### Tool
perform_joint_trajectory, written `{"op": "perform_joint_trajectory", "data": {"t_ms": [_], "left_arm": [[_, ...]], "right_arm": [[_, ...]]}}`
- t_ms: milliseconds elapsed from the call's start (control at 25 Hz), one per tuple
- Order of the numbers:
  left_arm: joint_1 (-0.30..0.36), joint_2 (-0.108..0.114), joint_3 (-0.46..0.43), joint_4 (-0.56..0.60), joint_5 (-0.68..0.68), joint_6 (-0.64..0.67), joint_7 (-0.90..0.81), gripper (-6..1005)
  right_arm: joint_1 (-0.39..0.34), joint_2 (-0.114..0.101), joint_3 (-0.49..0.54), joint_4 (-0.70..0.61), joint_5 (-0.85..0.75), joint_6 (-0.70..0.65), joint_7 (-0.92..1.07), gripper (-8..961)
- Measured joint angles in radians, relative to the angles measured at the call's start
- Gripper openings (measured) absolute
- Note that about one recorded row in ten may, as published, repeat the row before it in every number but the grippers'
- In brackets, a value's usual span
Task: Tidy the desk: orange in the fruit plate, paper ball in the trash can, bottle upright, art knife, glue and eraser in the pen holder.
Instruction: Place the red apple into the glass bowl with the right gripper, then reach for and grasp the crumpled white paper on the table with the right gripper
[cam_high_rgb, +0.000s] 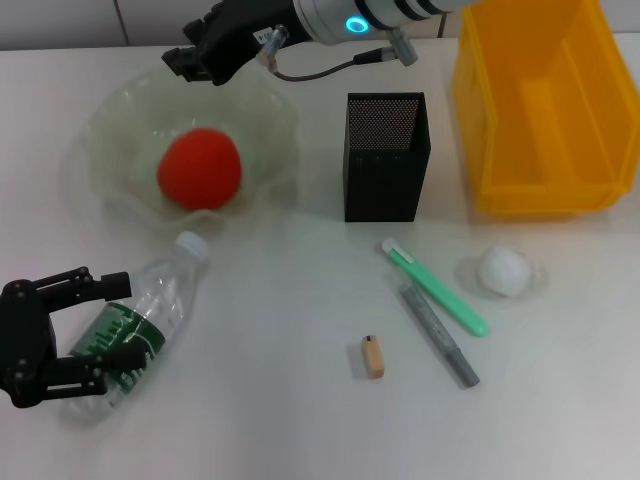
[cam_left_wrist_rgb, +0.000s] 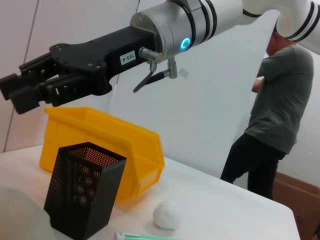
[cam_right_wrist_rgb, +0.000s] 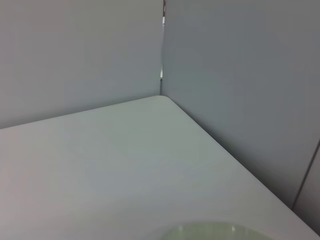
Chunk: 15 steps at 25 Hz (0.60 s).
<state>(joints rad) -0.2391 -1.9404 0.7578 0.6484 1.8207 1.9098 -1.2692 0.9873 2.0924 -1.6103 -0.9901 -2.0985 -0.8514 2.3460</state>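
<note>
Your left gripper (cam_high_rgb: 95, 330) hovers above the lying bottle (cam_high_rgb: 135, 325), fingers apart. Orange (cam_high_rgb: 199, 168) sits plated; everything else waits. Right gripper (cam_high_rgb: 195, 58): above the plate, open or closed cannot tell.

On the white table (cam_high_rgb: 280, 420) there is one orange (cam_high_rgb: 199, 168), one fruit plate (cam_high_rgb: 120, 115), one bottle (cam_high_rgb: 135, 330), one black pen holder (cam_high_rgb: 386, 170), one yellow trash can (cam_high_rgb: 540, 185), one paper ball (cam_high_rgb: 503, 270), one eraser (cam_high_rgb: 373, 357), one green art knife (cam_high_rgb: 435, 287), one gray glue pen (cam_high_rgb: 438, 334). Two grippers show: left gripper (cam_high_rgb: 115, 318), right gripper (cam_high_rgb: 195, 62). One person (cam_left_wrist_rgb: 272, 115) stands behind.
</note>
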Motion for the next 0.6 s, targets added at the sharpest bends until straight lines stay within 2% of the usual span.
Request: {"op": "perform_joint_trajectory", "data": {"t_ms": [160, 280, 320, 360, 400, 440, 480, 520, 560, 600], "left_arm": [[-0.001, 0.0, 0.0, -0.002, 0.0, -0.012, -0.001, 829], [-0.004, -0.001, 0.0, -0.007, 0.0, -0.015, -0.002, 829], [-0.007, -0.001, 0.0, -0.014, 0.0, -0.017, -0.004, 829], [-0.008, -0.001, 0.0, -0.014, 0.0, -0.018, -0.005, 829], [-0.008, -0.001, 0.0, -0.014, 0.0, -0.019, -0.007, 829], [-0.008, -0.001, 0.0, -0.015, 0.0, -0.021, -0.009, 828], [-0.008, 0.0, 0.0, -0.015, 0.0, -0.022, -0.012, 828], [-0.007, 0.0, 0.0, -0.015, 0.0, -0.023, -0.014, 828], [-0.007, 0.0, 0.0, -0.015, 0.0, -0.023, -0.015, 828], [-0.007, 0.001, 0.0, -0.015, 0.0, -0.024, -0.016, 828]], "right_arm": [[-0.013, -0.005, 0.008, -0.012, 0.0, -0.013, 0.0, 365], [-0.037, -0.008, 0.036, -0.053, 0.0, -0.077, -0.001, 516], [-0.067, -0.011, 0.077, -0.113, -0.006, -0.167, -0.001, 573], [-0.067, -0.011, 0.077, -0.113, -0.006, -0.167, -0.001, 630], [-0.083, -0.012, 0.104, -0.154, -0.017, -0.228, 0.0, 688], [-0.116, -0.013, 0.163, -0.242, -0.062, -0.375, 0.01, 703], [-0.116, -0.013, 0.163, -0.242, -0.062, -0.375, 0.01, 718], [-0.144, -0.013, 0.209, -0.324, -0.127, -0.504, 0.037, 733], [-0.144, -0.013, 0.209, -0.324, -0.127, -0.504, 0.037, 748], [-0.164, -0.012, 0.228, -0.378, -0.172, -0.576, 0.059, 763]]}}
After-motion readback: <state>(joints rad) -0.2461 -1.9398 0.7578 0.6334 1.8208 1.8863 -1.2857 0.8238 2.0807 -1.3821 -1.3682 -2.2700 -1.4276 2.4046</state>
